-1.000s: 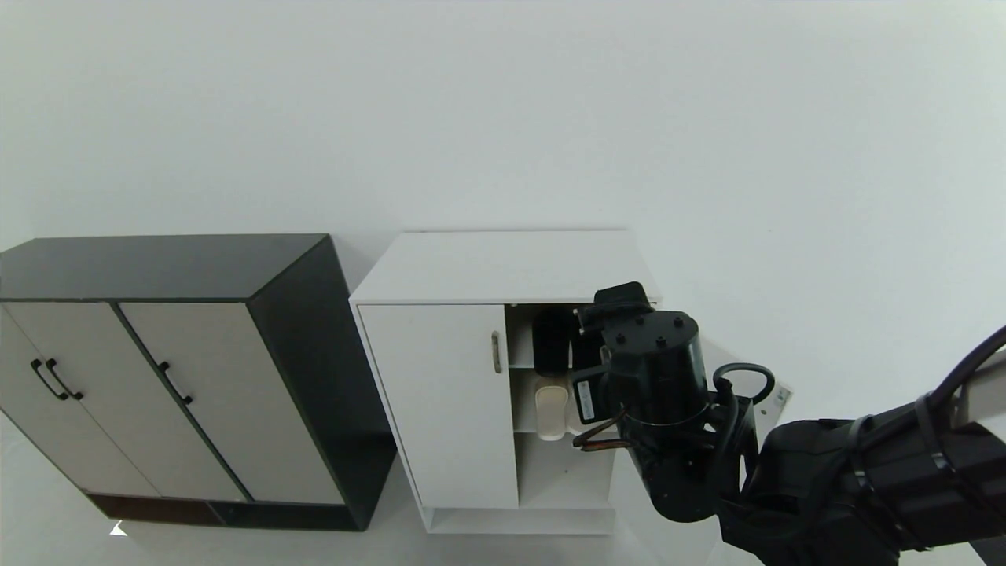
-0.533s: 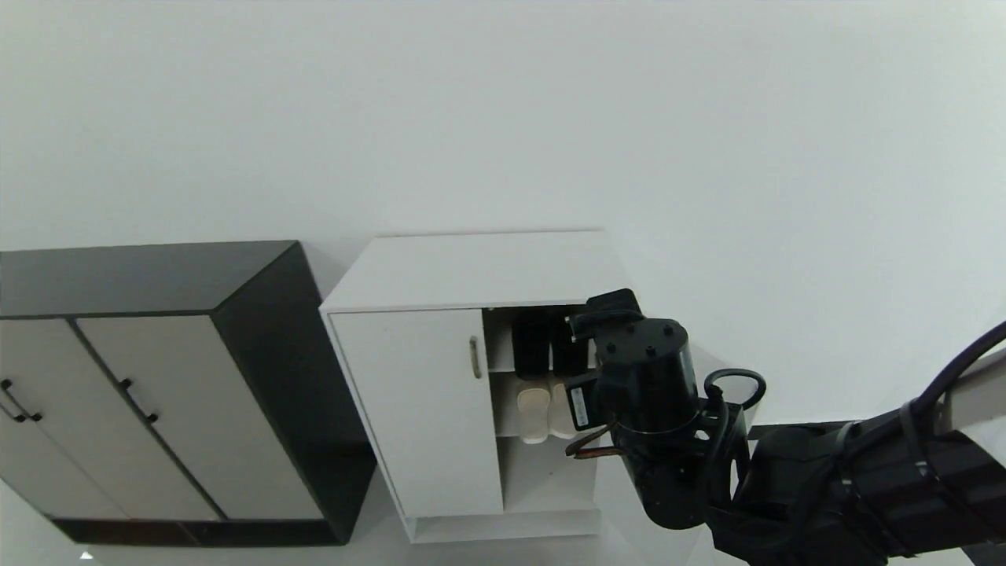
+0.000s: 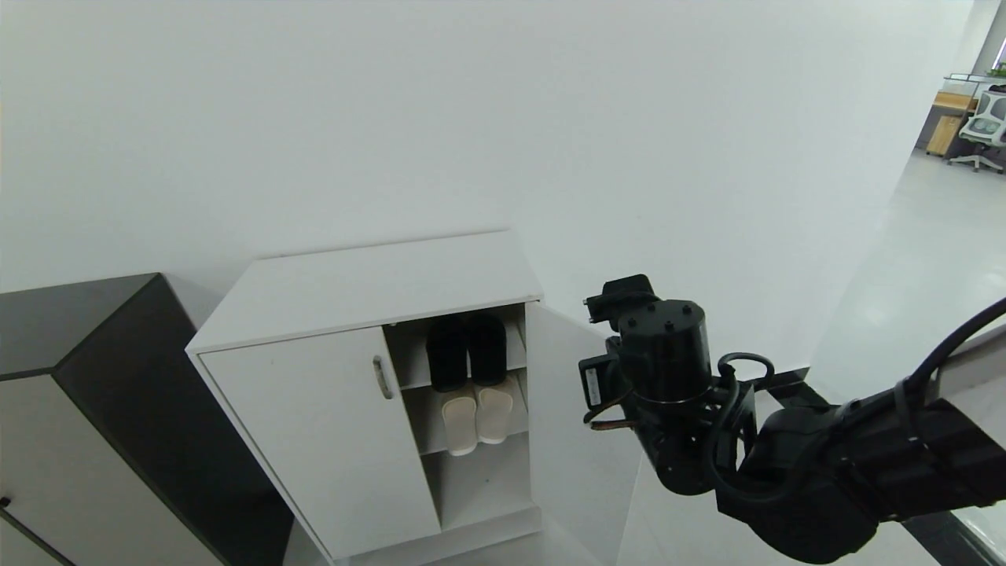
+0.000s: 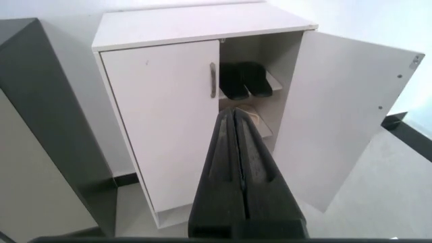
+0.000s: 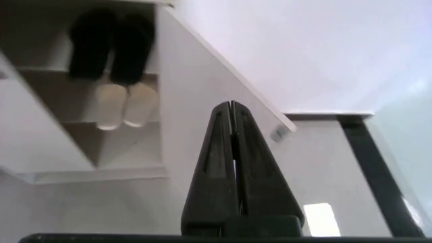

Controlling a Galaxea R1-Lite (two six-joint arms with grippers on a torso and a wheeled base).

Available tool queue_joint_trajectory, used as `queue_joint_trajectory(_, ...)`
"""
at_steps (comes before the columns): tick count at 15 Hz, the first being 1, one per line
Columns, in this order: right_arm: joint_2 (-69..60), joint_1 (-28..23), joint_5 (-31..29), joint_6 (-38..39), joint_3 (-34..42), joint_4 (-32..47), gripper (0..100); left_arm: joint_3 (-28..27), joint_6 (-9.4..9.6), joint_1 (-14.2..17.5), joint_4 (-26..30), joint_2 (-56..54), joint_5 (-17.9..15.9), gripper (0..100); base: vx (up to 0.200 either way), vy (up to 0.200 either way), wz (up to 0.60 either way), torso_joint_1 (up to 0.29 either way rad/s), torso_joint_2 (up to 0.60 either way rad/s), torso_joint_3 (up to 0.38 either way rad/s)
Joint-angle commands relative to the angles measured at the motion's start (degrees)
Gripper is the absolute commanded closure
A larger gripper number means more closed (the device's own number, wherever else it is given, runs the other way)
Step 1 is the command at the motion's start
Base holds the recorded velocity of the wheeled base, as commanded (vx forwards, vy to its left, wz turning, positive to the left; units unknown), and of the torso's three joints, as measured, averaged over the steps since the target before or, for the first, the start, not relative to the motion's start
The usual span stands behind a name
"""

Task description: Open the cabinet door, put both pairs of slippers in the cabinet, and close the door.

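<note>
Closing the door [image 3: 570,456] is judged pending, slippers [image 3: 460,424] shelved; a push is needed from the empty, fully-shut right tool [image 5: 233,108] near it.

I take this for an office or test room, bare white wall [image 3: 471,118] ahead, pale glossy floor [image 3: 904,259], white cabinet [image 3: 369,283] and dark cabinet [image 3: 94,377] side by side, far right a swivel chair [image 3: 978,134] beside a wooden desk [image 3: 943,110]
</note>
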Motion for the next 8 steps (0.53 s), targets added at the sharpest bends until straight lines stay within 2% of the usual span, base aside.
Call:
queue_joint_trajectory(1,-0.05,-3.03,1.2,-0.6,-1.13,-0.84,100,0.0,-0.02,-0.01,0.0,-0.01,0.06,100,0.0,0.0,0.0,0.0,0.0,0.0)
queue_joint_trajectory(4,-0.32,-8.48,7.71,-0.24,-2.1,-0.93,100,0.0,-0.02,-0.01,0.0,-0.01,-0.03,100,0.0,0.0,0.0,0.0,0.0,0.0)
queue_joint_trajectory(6,0.21,-10.59,9.55,0.72,-3.33,-0.84,100,0.0,-0.02,-0.01,0.0,-0.01,-0.03,100,0.0,0.0,0.0,0.0,0.0,0.0)
queue_joint_trajectory(7,0.47,-12.08,13.07,2.92,-4.38,-0.14,100,0.0,-0.02,-0.01,0.0,-0.01,-0.03,100,-0.2,0.0,0.0,-0.007,0.0,0.002)
queue_joint_trajectory(8,0.65,-12.7,13.59,4.41,-5.26,1.62,100,0.0,-0.02,-0.01,0.0,-0.01,-0.03,100,-0.2,0.0,0.0,0.002,0.0,0.002)
